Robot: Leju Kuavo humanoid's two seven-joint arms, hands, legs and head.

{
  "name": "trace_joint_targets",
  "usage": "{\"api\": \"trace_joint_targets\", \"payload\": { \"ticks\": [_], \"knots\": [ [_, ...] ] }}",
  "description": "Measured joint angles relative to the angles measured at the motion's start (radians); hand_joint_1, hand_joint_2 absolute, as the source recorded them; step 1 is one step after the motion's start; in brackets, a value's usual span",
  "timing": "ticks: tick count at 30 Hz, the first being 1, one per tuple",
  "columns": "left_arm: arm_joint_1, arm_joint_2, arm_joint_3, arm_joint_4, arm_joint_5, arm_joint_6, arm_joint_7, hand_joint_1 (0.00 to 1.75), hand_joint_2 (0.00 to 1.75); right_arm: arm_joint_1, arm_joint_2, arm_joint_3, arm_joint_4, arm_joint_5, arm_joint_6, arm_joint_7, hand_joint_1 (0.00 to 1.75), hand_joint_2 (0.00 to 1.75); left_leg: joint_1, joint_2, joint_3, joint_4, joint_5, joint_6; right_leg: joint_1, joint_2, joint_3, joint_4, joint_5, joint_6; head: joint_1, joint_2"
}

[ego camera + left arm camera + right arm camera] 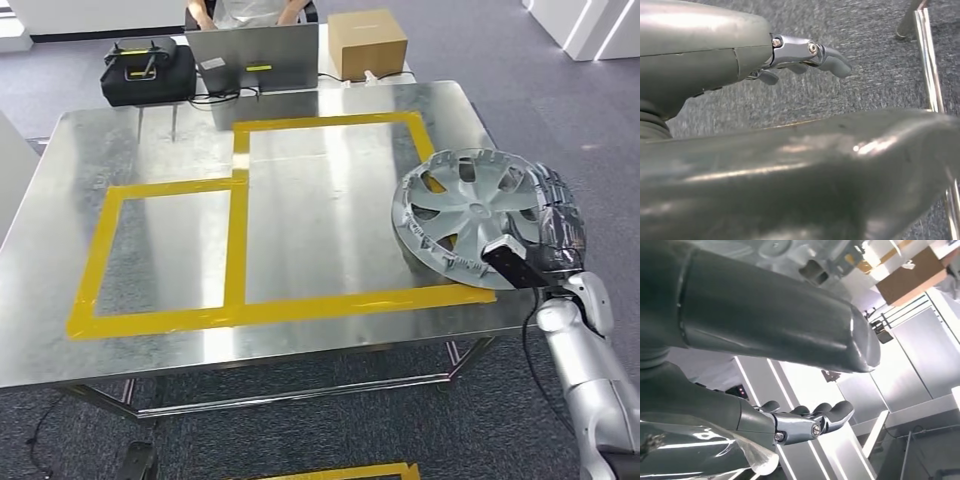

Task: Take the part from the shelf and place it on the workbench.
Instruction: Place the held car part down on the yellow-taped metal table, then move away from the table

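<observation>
Your right hand [557, 222] is open beside the rim of the hubcap [472, 215], tilted over the bench [173, 150] edge. The hubcap could slide off toward the floor.

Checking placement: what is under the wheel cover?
Under the wheel cover: the steel workbench and yellow tape, glimpsed through its openings. Whether it touches the surface is hidden; the right hand is open beside it.
</observation>
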Motion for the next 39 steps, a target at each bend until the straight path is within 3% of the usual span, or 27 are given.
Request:
{"api": "trace_joint_targets", "payload": {
  "ticks": [3,5,8,10,11,13,15,18,20,22,24,25,26,27,29,31,34,36,39],
  "knots": [
    [-0.003,0.010,0.000,-0.001,-0.010,0.010,0.002,0.00,0.00,-0.020,0.034,0.002,0.014,-0.031,0.028,-0.021,0.00,0.00,-0.002,0.002,0.012,-0.033,0.000,0.002,0.001,-0.001,-0.005,-0.002,0.001,0.010,0.000,0.000],
    [-0.007,0.014,0.000,-0.001,-0.016,0.015,0.004,0.00,0.00,-0.038,0.056,0.005,0.017,-0.055,0.061,-0.031,0.00,0.00,0.003,0.002,0.017,-0.047,0.007,0.008,-0.001,-0.002,-0.020,0.021,-0.018,0.019,0.002,0.000],
    [-0.013,0.021,-0.001,-0.001,-0.020,0.018,0.010,0.00,0.00,-0.067,0.093,0.009,0.017,-0.103,0.132,-0.041,0.00,0.00,0.008,0.003,0.019,-0.055,0.013,0.013,-0.006,-0.001,-0.098,0.184,-0.097,0.030,0.008,0.000],
    [-0.013,0.025,-0.001,-0.001,-0.021,0.019,0.014,0.00,0.00,-0.073,0.123,0.016,0.017,-0.130,0.179,-0.047,0.00,0.00,0.009,0.003,0.019,-0.054,0.013,0.012,-0.011,-0.002,-0.142,0.269,-0.114,0.037,0.008,0.000],
    [-0.014,0.026,-0.001,-0.001,-0.021,0.020,0.016,0.00,0.00,-0.075,0.137,0.021,0.016,-0.139,0.199,-0.051,0.00,0.00,0.010,0.002,0.020,-0.053,0.012,0.011,-0.013,-0.002,-0.140,0.259,-0.096,0.040,0.008,0.000],
    [-0.014,0.027,-0.001,-0.001,-0.022,0.020,0.019,0.00,0.00,-0.087,0.161,0.036,0.011,-0.149,0.229,-0.060,0.00,0.00,0.014,0.001,0.020,-0.047,0.007,0.004,-0.018,-0.002,-0.087,0.142,-0.028,0.044,0.008,0.000],
    [-0.014,0.029,-0.001,-0.001,-0.022,0.021,0.020,0.00,0.00,-0.103,0.184,0.057,-0.003,-0.151,0.252,-0.066,0.00,0.00,0.012,0.000,0.016,-0.038,0.002,-0.008,-0.017,-0.001,-0.030,0.033,0.008,0.041,0.009,0.000],
    [-0.014,0.027,0.000,-0.001,-0.017,0.022,0.016,0.00,0.00,-0.100,0.213,0.104,-0.075,-0.150,0.273,-0.049,0.00,0.00,0.011,0.000,0.010,-0.034,0.004,-0.024,-0.013,0.002,-0.014,0.006,0.003,0.023,0.007,0.000],
    [-0.015,0.023,0.001,-0.001,-0.014,0.020,0.011,0.00,0.00,-0.092,0.225,0.136,-0.139,-0.150,0.276,-0.032,0.00,0.00,0.013,0.000,0.004,-0.018,-0.011,-0.034,-0.016,0.001,-0.012,0.003,0.005,0.010,0.006,0.000],
    [-0.016,0.015,0.002,-0.001,-0.012,0.015,0.005,0.00,0.00,-0.080,0.230,0.161,-0.204,-0.143,0.266,-0.009,0.00,0.00,0.015,0.001,-0.033,0.070,-0.063,-0.043,-0.017,-0.001,-0.009,0.001,0.006,-0.002,0.002,0.000],
    [-0.012,0.004,0.003,-0.001,-0.011,0.011,0.001,0.00,0.00,-0.042,0.230,0.178,-0.285,-0.123,0.240,0.022,0.00,0.00,0.017,0.001,-0.092,0.202,-0.119,-0.047,-0.015,-0.004,-0.008,0.001,0.004,-0.007,0.001,0.000],
    [-0.008,-0.002,0.004,-0.001,-0.011,0.011,0.001,0.00,0.00,-0.017,0.229,0.183,-0.328,-0.115,0.226,0.036,0.00,0.00,0.017,0.001,-0.110,0.243,-0.128,-0.047,-0.014,-0.004,-0.007,0.002,0.003,-0.008,0.001,0.000],
    [-0.004,-0.008,0.004,-0.001,-0.011,0.010,0.000,0.00,0.00,0.007,0.227,0.188,-0.371,-0.108,0.216,0.046,0.00,0.00,0.018,0.001,-0.110,0.245,-0.116,-0.046,-0.014,-0.003,-0.006,0.002,0.002,-0.009,0.001,0.000],
    [0.000,-0.013,0.005,-0.001,-0.011,0.009,0.000,0.00,0.00,0.027,0.226,0.192,-0.408,-0.105,0.210,0.053,0.00,0.00,0.018,0.001,-0.093,0.207,-0.087,-0.044,-0.014,-0.001,-0.005,0.002,0.002,-0.008,0.000,0.000],
    [0.001,-0.021,0.008,-0.001,-0.011,0.009,-0.002,0.00,0.00,0.053,0.223,0.198,-0.467,-0.101,0.207,0.061,0.00,0.00,0.018,0.001,-0.031,0.076,-0.022,-0.037,-0.012,0.003,-0.002,0.002,-0.001,-0.005,0.000,0.000],
    [0.000,-0.026,0.012,-0.001,-0.011,0.008,-0.002,0.00,0.00,0.066,0.221,0.202,-0.505,-0.100,0.206,0.065,0.00,0.00,0.016,0.001,0.008,-0.012,-0.003,-0.032,-0.008,0.007,-0.004,0.002,-0.002,0.004,0.001,0.000],
    [0.000,-0.031,0.017,-0.001,-0.012,0.005,-0.002,0.00,0.00,0.080,0.217,0.204,-0.543,-0.100,0.204,0.070,0.00,0.00,0.016,0.002,0.014,-0.030,-0.008,-0.023,-0.008,0.009,-0.008,0.000,-0.002,0.021,0.002,0.000],
    [0.000,-0.033,0.018,-0.001,-0.014,0.003,-0.002,0.00,0.00,0.087,0.213,0.206,-0.563,-0.105,0.192,0.070,0.00,0.00,0.020,0.003,0.017,-0.035,-0.002,-0.011,-0.010,0.007,-0.026,0.034,-0.028,0.030,0.003,0.000],
    [0.002,-0.042,0.019,-0.001,-0.026,-0.001,-0.001,0.00,0.00,0.148,0.204,0.206,-0.629,-0.130,0.144,0.068,0.00,0.00,0.021,0.002,0.017,-0.036,0.003,0.000,-0.010,0.006,-0.102,0.206,-0.117,0.037,0.006,0.000]
  ]
}}
